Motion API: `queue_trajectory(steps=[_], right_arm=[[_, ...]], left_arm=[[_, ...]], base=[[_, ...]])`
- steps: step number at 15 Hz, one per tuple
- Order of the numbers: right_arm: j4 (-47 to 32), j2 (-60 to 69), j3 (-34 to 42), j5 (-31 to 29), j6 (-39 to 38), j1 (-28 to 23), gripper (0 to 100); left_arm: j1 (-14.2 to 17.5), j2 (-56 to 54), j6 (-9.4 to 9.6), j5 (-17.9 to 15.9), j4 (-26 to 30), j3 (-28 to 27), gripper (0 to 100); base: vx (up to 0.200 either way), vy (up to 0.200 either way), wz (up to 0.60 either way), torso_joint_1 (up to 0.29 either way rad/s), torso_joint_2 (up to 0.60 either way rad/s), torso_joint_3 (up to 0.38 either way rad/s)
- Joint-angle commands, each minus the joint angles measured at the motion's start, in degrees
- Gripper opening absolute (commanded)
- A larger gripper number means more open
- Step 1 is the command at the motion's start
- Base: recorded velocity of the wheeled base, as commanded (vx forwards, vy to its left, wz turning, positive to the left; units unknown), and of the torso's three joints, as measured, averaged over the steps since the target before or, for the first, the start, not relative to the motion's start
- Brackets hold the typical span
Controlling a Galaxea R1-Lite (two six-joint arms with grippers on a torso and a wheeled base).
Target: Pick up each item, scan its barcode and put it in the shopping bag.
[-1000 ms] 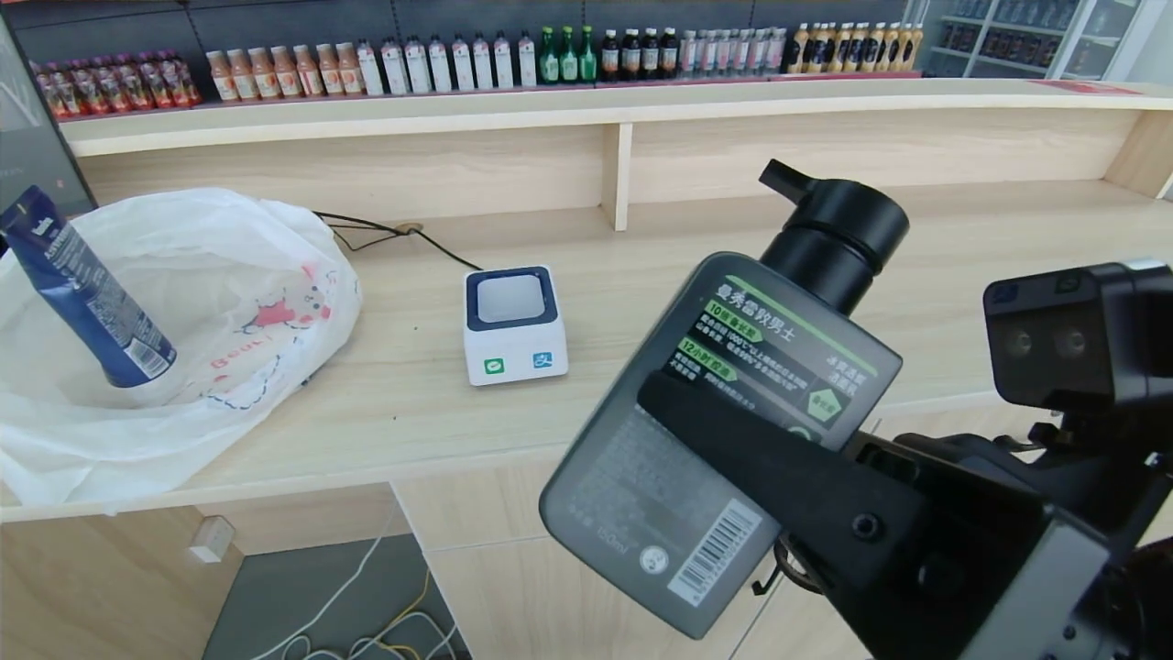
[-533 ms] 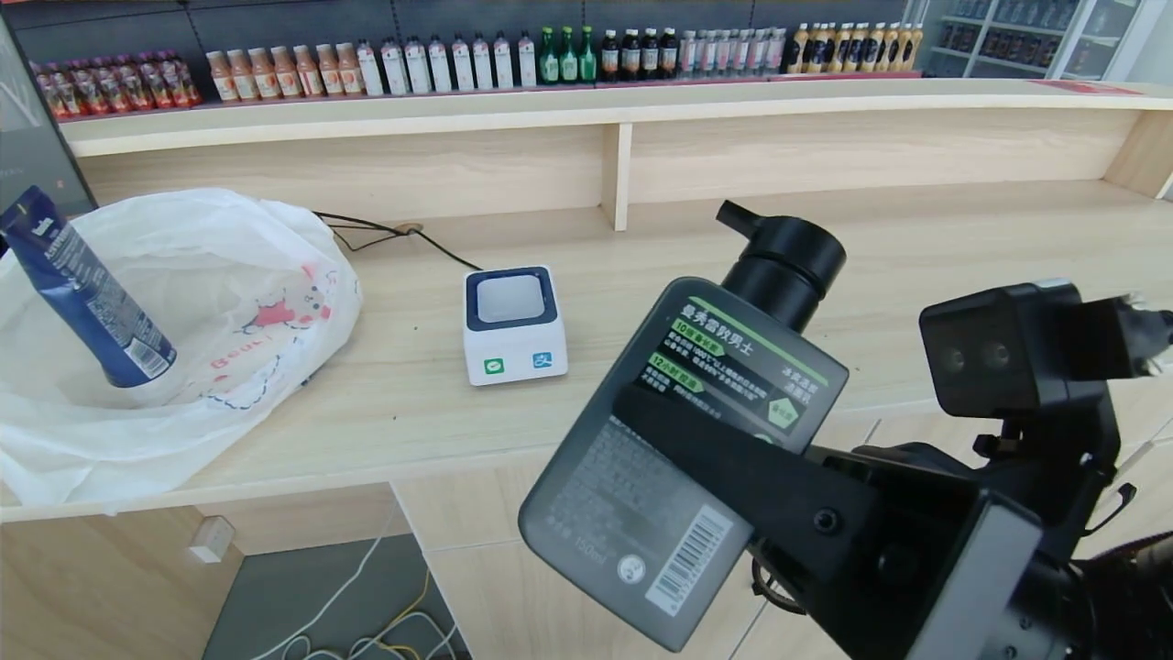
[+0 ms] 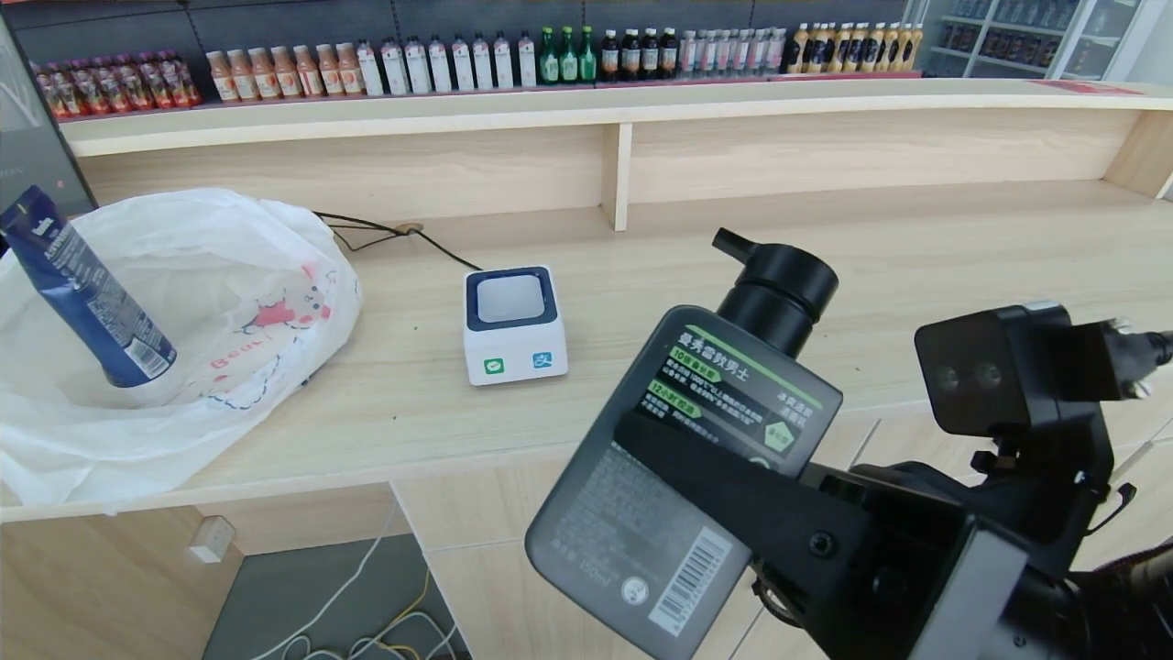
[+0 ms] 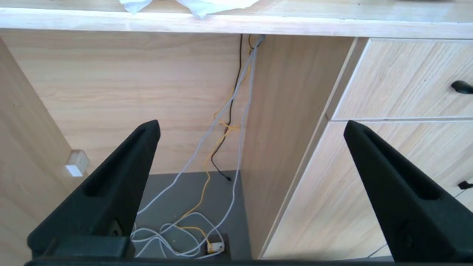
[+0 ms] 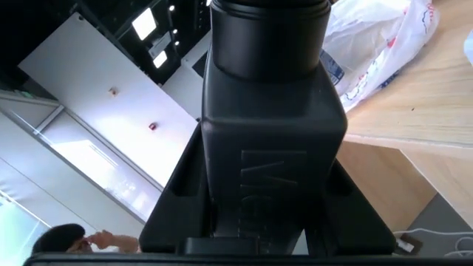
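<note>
Head view: bottle [image 3: 733, 385] diagonal, cap [image 3: 779, 289] up-right.

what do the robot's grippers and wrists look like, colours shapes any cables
Both are matte black. The left gripper has two wedge-shaped fingers tapering to narrow tips. The right gripper has a broad flat finger with a round screw near its base, joined to a blocky black wrist. A boxy black camera module with two round lenses sits on it, with a thin dark cable beside it.

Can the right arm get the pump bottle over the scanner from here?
Probably yes. The right gripper is shut on the pump bottle, holding it up in the air, and only bare counter lies between it and the scanner.
</note>
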State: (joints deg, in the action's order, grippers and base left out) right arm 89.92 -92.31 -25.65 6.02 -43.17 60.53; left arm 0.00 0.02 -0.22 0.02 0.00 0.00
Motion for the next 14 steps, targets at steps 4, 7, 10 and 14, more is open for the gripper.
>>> queue_trajectory(steps=[4,7,10,14], right_arm=[[0.1,0.5,0.1,0.1,4.6,-0.1,0],[0.1,2.2,-0.2,1.4,14.7,-0.1,0],[0.1,1.8,0.3,1.7,28.6,-0.4,0],[0.1,1.3,0.3,1.3,40.4,-1.6,0]], left_arm=[[0.0,0.0,-0.04,0.1,0.0,0.0,100],[0.0,0.0,-0.04,0.1,0.0,0.0,100],[0.0,0.0,-0.04,0.1,0.0,0.0,100],[0.0,0.0,-0.04,0.1,0.0,0.0,100]], base=[[0.000,0.000,0.00,0.000,0.00,0.000],[0.000,0.000,0.00,0.000,0.00,0.000],[0.000,0.000,0.00,0.000,0.00,0.000],[0.000,0.000,0.00,0.000,0.00,0.000]])
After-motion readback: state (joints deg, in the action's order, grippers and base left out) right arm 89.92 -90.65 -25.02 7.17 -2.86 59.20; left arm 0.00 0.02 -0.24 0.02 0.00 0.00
